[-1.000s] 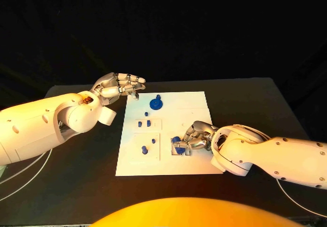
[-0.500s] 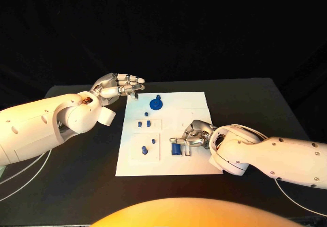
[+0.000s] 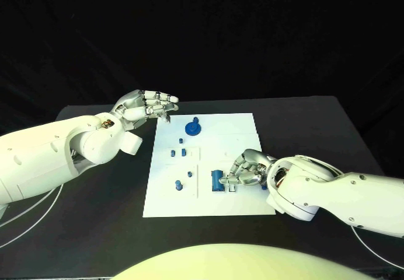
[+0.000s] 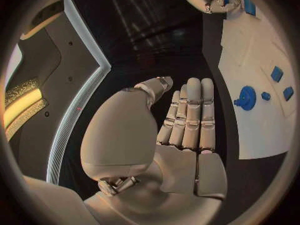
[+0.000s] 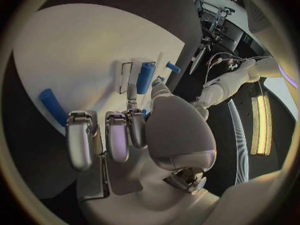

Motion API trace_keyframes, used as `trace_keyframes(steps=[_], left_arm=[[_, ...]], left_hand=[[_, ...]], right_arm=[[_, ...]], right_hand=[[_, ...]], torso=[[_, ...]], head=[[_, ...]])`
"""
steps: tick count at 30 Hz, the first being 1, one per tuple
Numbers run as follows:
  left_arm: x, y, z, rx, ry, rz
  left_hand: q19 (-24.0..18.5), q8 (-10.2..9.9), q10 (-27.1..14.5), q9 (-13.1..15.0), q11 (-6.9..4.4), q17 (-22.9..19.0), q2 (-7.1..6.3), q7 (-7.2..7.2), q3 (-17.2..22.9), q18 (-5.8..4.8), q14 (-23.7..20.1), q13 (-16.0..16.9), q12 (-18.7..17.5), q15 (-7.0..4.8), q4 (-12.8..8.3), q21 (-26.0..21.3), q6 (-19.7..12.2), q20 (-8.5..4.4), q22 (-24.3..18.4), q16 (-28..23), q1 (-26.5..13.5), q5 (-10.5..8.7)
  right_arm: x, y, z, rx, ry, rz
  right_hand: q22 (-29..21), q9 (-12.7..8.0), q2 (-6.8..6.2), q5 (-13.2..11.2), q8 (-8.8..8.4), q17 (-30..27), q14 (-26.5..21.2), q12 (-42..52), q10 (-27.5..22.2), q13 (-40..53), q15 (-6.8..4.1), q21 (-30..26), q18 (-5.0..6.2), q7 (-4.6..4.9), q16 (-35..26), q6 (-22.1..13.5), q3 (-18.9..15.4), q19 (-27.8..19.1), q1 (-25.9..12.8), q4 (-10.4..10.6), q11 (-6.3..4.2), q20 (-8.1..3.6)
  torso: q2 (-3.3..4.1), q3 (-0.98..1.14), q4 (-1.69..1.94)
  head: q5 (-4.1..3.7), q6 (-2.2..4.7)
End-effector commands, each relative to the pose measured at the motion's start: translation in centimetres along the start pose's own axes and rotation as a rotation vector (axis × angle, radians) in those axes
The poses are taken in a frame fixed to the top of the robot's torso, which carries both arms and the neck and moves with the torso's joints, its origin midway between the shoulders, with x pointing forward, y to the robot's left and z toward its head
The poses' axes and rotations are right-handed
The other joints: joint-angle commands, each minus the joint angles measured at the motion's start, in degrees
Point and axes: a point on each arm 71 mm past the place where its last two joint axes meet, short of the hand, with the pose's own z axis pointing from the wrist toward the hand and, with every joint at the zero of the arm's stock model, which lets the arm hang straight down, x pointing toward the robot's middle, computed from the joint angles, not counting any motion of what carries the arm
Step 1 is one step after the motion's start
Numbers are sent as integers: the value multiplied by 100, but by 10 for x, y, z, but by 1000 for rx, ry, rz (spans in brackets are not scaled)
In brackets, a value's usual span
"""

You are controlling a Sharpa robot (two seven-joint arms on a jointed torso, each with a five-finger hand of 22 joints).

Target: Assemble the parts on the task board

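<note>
Right hand [image 3: 244,172] — fingers now drawn off the blue cylinder part [image 3: 217,178], which lies seated near the task board [image 3: 240,125] front edge, released. Left hand [image 3: 147,105] — curled, empty, unmoved.

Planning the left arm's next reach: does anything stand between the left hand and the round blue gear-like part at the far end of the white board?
Nothing visible does. The left hand hovers off the white task board's far left corner, and only bare board separates it from the round blue part.
</note>
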Motion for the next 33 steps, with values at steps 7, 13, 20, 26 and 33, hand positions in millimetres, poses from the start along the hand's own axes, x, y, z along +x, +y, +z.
trace_keyframes(steps=[7, 13, 20, 26, 33], left_arm=[[2, -1, 0, 8, 6, -9], [3, -2, 0, 10, 9, -10], [3, -1, 0, 10, 10, -10], [4, -1, 1, 9, 12, -11], [4, 0, 0, 8, 12, -12]], left_hand=[[16, 21, -34, -8, 1, -6, 49, 1, -23, 37, -15, 9, 17, 18, 13, -40, -23, 20, -5, -36, -7, -3], [16, 21, -34, -8, 1, -6, 49, 1, -23, 37, -15, 9, 17, 18, 13, -40, -23, 20, -5, -36, -7, -3], [16, 21, -34, -8, 1, -6, 49, 1, -23, 37, -15, 9, 17, 18, 13, -40, -23, 20, -5, -36, -7, -3], [20, 25, -35, -10, 0, -6, 51, 0, -23, 37, -15, 9, 23, 17, 11, -43, -21, 19, -8, -38, -1, -3], [20, 25, -35, -10, 0, -6, 51, 0, -23, 37, -15, 9, 23, 17, 11, -43, -21, 19, -8, -38, -1, -3]], right_arm=[[-40, -26, -23, -39, -146, 9], [-55, -54, -32, 18, -189, -26], [-55, -77, -39, 68, -196, -97], [-43, -81, -37, 83, -171, -116], [-30, -80, -30, 80, -144, -120]], right_hand=[[1417, -84, -70, 9, -182, 1103, 517, 85, 244, 975, 34, 51, -60, 90, 35, -204, 64, 505, 265, -1, 82, 14], [1423, -88, -75, 9, -191, 1117, 520, 77, 239, 969, 39, 74, -64, 95, 40, -212, 65, 512, 277, -3, 87, 18], [1431, -94, -99, 11, -196, 1127, 522, 68, 234, 965, 50, 104, -70, 97, 44, -186, 71, 520, 338, -6, 95, 31], [1433, -88, -88, 11, -166, 1132, 522, 66, 234, 966, 46, 111, -71, 79, 45, -94, 88, 522, 390, 1, 83, 36], [1432, -86, -85, 11, -159, 1130, 522, 63, 232, 964, 44, 107, -70, 75, 45, -75, 90, 521, 394, 3, 79, 36]], torso=[[-8, -9, -19], [6, 1, -40], [-11, 4, -56], [-23, 2, -53], [-16, -7, -46]], head=[[-77, 25], [-149, 52], [-181, 47], [-173, 54], [-168, 58]])
